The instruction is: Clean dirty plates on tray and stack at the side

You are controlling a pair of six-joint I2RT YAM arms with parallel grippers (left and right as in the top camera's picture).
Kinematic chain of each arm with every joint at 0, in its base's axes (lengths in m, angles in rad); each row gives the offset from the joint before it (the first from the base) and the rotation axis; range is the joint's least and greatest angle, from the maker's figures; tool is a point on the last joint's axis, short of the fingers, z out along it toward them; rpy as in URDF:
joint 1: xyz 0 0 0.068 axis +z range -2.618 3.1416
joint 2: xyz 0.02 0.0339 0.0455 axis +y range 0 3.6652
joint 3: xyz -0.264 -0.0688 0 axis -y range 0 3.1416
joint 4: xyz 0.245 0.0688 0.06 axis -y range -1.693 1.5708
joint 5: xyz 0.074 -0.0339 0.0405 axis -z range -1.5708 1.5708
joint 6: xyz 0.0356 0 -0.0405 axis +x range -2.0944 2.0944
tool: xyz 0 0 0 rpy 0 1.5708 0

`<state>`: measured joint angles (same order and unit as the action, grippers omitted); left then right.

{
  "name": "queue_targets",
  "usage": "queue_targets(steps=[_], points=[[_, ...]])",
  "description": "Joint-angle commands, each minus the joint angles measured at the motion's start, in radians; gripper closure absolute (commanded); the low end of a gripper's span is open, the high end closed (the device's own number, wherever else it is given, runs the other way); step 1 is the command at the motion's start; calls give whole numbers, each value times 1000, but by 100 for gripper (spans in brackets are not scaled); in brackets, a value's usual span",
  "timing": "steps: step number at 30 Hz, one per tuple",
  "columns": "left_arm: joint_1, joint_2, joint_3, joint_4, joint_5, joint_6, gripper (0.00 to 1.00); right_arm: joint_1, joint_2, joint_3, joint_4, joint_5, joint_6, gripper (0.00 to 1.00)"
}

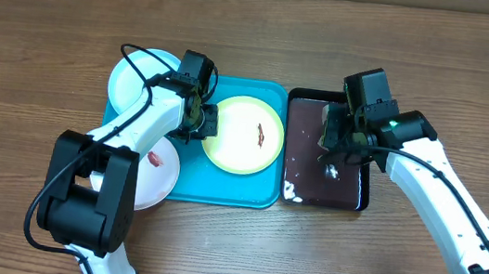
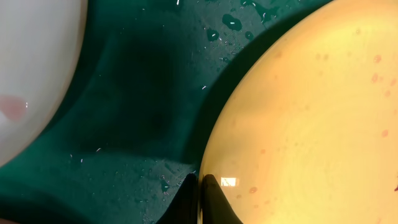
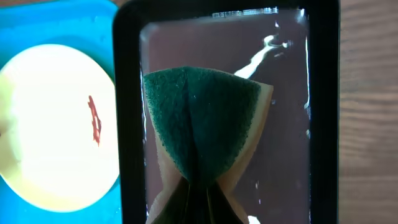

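The turquoise tray (image 1: 261, 191) lies mid-table. On it is the white plate with a yellow-green rim (image 1: 243, 135), marked by a red smear. My left gripper (image 1: 199, 122) is shut on this plate's left rim; in the left wrist view the fingers (image 2: 199, 200) pinch the plate's edge (image 2: 311, 124). The pale blue plate (image 1: 130, 81) lies at the tray's far left corner. The plain white plate (image 1: 155, 168), with a red smear, lies at the near left, partly under the left arm. My right gripper (image 1: 335, 146) is shut on a green sponge (image 3: 202, 118) above the black tray (image 3: 127, 124).
The glossy black tray (image 1: 315, 96) sits right of the turquoise tray, wet with white streaks. Bare wood-grain tabletop (image 1: 30, 129) surrounds both trays. The right wrist view also shows the smeared plate (image 3: 56, 124) on the turquoise tray (image 3: 56, 18).
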<state>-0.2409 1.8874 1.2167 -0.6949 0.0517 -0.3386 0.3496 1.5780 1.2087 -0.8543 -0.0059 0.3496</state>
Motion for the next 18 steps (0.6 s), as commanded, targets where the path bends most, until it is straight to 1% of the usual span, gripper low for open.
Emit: queue_targets(steps=[1,5,8,11,14,18], points=[[-3,13,-5,-3,0,-14,96,3,-7,109,-51,-42,-8,96],[-3,13,-5,-2,0,-14,96,3,-6,266,-172,-48,-6,96],[-2,13,-5,-4,-9,-14,96,5,-6,332,-209,-48,-7,96],[-1,13,-5,-9,-13,-29,96,5,-6,340,-207,-48,-8,96],[-1,13,-5,-20,-29,-78,96,13,1,340,-180,-45,-5,96],[-1,13,-5,-26,-34,-105,96,77,2,340,-153,-8,-4,96]])
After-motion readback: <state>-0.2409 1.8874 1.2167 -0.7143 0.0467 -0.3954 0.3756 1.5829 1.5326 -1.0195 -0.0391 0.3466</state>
